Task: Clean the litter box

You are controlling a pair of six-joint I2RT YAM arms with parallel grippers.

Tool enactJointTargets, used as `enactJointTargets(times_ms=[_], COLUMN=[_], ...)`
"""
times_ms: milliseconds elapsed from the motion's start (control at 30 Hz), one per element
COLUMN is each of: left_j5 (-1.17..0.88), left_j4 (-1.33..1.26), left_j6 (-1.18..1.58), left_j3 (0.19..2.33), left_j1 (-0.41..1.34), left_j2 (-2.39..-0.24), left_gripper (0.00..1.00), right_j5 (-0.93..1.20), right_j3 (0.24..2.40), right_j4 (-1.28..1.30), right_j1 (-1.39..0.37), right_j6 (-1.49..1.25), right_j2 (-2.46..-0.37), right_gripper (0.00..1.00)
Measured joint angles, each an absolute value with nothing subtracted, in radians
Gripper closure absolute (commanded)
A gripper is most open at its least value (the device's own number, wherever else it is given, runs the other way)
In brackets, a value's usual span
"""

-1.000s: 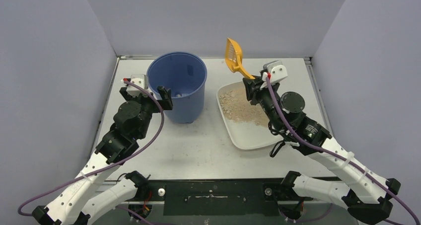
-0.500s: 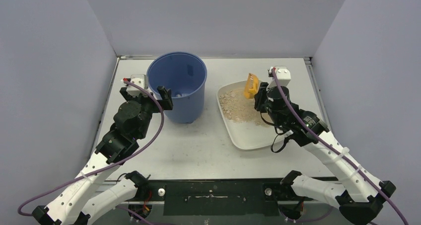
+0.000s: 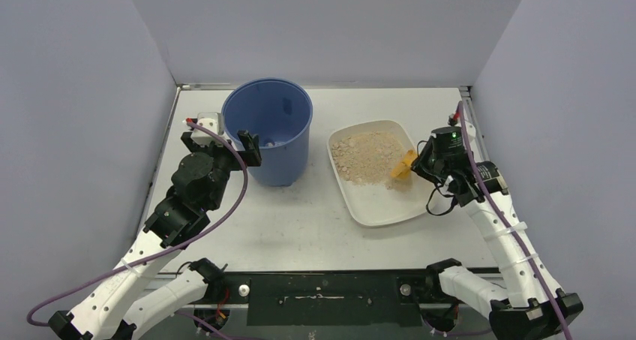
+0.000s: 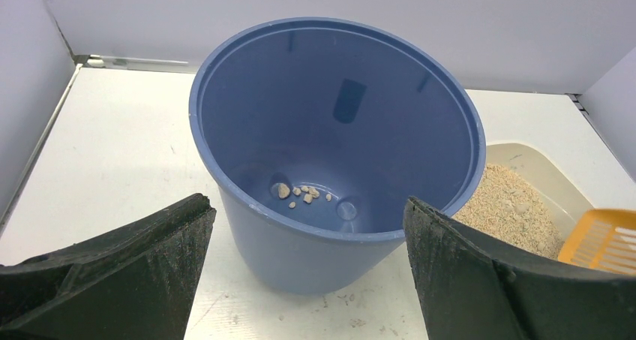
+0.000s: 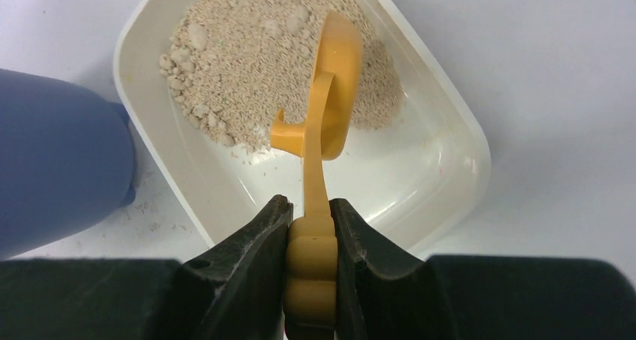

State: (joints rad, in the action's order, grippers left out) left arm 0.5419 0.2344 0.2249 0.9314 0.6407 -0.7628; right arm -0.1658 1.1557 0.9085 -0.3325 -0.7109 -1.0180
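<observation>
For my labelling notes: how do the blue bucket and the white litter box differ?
The bucket is tall, round and blue; the litter box is shallow, rectangular and white. The bucket holds only a few clumps; the litter box holds a heap of tan granules. Both stand upright, open on top.

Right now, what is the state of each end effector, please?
Left end effector: open, holding nothing.
Right end effector: closed on the handle of the yellow scoop.
</observation>
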Motion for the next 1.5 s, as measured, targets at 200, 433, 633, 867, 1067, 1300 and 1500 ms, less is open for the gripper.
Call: enactJointTargets(times_ms=[200, 433, 633, 867, 1067, 1300, 1500], left_j5=[0.542, 0.536, 0.533, 0.527, 0.525, 0.523, 0.524], left_j4=[0.234, 0.234, 0.234, 0.234, 0.234, 0.234, 0.234], left_j6=[0.225, 0.228, 0.230, 0.233, 0.234, 0.235, 0.236], left_j3=[0.931, 0.929, 0.928, 0.928, 0.928, 0.928, 0.927], left_j1=[0.642, 0.642, 0.643, 0.647, 0.652, 0.667, 0.673], left_j2=[-0.762, -0.760, -0.746, -0.729, -0.725, -0.725, -0.720], left_gripper=[0.05, 0.05, 0.05, 0.05, 0.05, 0.04, 0.04], right_j5=[-0.046, 0.015, 0.003, -0.054, -0.068, -0.071, -0.072], right_j3=[1.108, 1.097, 1.092, 1.092, 1.092, 1.105, 1.066], right_j4=[0.977, 1.031, 1.074, 1.125, 1.148, 1.165, 1.108], right_j1=[-0.214, -0.175, -0.170, -0.170, -0.170, -0.170, -0.169], right_j6=[-0.799, -0.862, -0.915, -0.961, -0.987, -1.008, -1.035], right_j2=[-0.991, -0.991, -0.989, -0.985, -0.993, -1.028, -1.019], right_gripper=[1.00, 1.00, 1.00, 1.00, 1.00, 1.00, 1.00])
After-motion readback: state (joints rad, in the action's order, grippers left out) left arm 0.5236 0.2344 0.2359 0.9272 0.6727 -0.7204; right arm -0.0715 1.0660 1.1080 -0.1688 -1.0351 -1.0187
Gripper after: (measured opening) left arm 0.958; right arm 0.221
